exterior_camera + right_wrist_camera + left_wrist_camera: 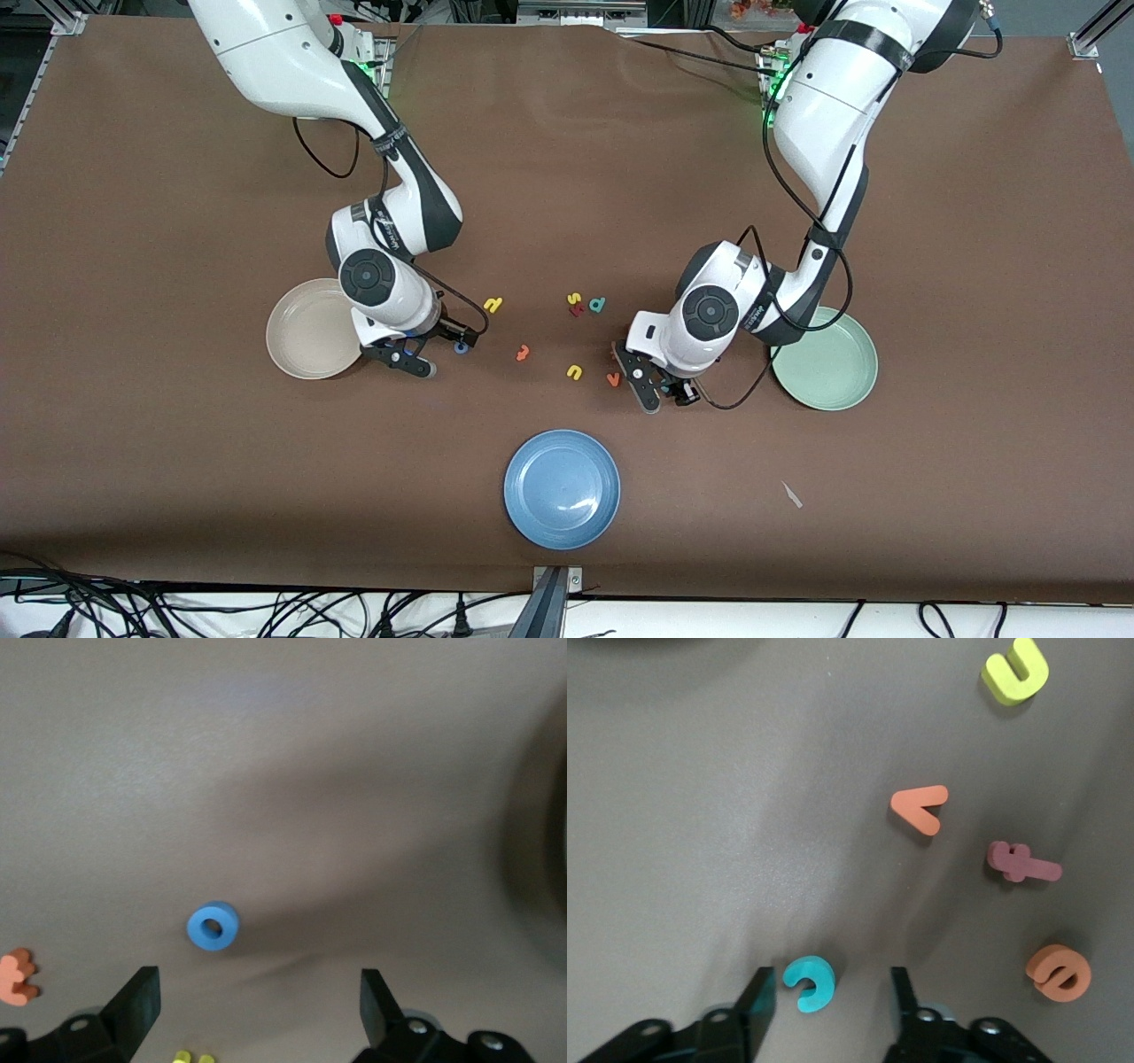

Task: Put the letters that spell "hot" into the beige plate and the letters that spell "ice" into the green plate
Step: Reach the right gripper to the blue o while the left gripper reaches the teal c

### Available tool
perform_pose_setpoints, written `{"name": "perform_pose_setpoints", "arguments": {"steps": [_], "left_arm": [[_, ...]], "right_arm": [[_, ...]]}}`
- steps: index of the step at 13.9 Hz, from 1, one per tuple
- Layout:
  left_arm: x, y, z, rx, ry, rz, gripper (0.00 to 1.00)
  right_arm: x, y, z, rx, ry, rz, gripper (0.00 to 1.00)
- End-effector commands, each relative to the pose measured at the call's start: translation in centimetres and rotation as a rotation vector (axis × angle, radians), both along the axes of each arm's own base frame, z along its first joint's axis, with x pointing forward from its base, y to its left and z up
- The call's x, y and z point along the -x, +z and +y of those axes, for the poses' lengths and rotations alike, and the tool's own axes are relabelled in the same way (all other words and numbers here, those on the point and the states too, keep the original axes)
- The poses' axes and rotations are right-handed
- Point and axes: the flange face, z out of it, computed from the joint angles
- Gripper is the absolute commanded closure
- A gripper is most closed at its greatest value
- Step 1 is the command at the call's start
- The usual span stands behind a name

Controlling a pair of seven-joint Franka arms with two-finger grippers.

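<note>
My left gripper (831,976) is low over the table and open, its fingers on either side of the teal "c" (809,982) with a gap at each side. The orange "e" (1059,972) lies close by. The green plate (842,377) sits beside that arm. My right gripper (258,979) is open next to the beige plate (306,341), and the blue "o" (212,927) lies just ahead of its fingertips, not between them. The orange "t" (523,353) and yellow "h" (493,305) lie toward the table's middle.
An orange "v" (920,808), a dark red t-like letter (1022,861) and a yellow hooked letter (1015,670) lie near the left gripper. A yellow "s" (574,299) and teal "d" (597,305) sit mid-table. A blue plate (561,488) lies nearer the front camera.
</note>
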Motion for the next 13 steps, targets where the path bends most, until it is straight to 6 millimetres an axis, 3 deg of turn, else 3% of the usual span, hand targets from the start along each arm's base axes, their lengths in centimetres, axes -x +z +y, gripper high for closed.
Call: {"name": "perform_pose_setpoints", "arguments": {"steps": [1,4,5,8,11,13], "left_arm": [[-0.4,-0.2,-0.3,-0.017,-0.039,-0.03,0.44],[-0.5,-0.2,-0.3,-0.032,-0.054,-0.042,0.46],[-0.5,-0.1,-0.3,-0.031,-0.056,-0.044,0.53],[-0.4,-0.5,-0.2,-0.033,-0.056,-0.039,0.65],[-0.4,-1.2,-0.1,-0.034,-0.054,-0.032,0.66],[-0.4,-1.2,-0.1,-0.034,-0.054,-0.032,0.78]], "right_arm": [[-0.1,-1.7,1.3,-0.017,0.01,0.017,0.0],[-0.7,-2.1,1.8,-0.018,0.021,0.01,0.01],[-0.8,-2.3,1.9,-0.017,0.023,0.01,0.01],[-1.0,-2.7,2.0,-0.017,0.045,0.008,0.12],[-1.0,-3.2,2.0,-0.014,0.042,0.014,0.18],[-1.0,-3.1,2.0,-0.016,0.051,0.01,0.26]]}}
